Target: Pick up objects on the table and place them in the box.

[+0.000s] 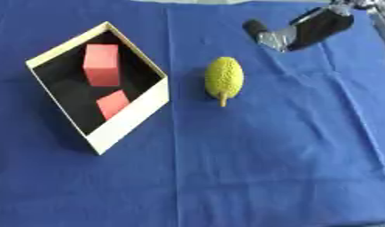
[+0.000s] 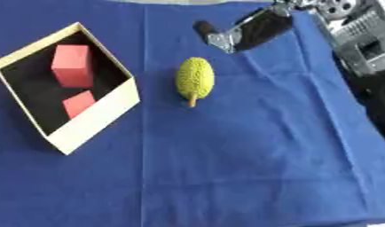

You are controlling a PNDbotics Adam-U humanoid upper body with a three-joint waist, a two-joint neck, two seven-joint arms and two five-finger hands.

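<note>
A bumpy yellow-green fruit (image 1: pixel 224 78), oval with a short tan stem pointing toward the near edge, lies on its side near the middle of the counter (image 1: pixel 265 168), which is covered by a blue cloth (image 2: pixel 250 177). Nothing touches it, and the cloth around it is bare on every side.

To its left, just apart from it, sits the box (image 1: pixel 132 119), cream-walled and black inside, turned corner-on so that one of its corners points at the fruit. That corner stands between the fruit and the box's interior. Inside lie two red blocks: a larger red block (image 1: pixel 102 64) toward the far end and a smaller red block (image 1: pixel 112 103) nearer, close against the near wall on the fruit's side.

Beyond the fruit, toward the far right, the right hand (image 1: pixel 282 38) hangs over the cloth, well apart from the fruit, black with silver parts, its arm coming in from the upper right corner. It holds nothing; whether its fingers are spread or curled I cannot tell. The left hand shows in neither view.
</note>
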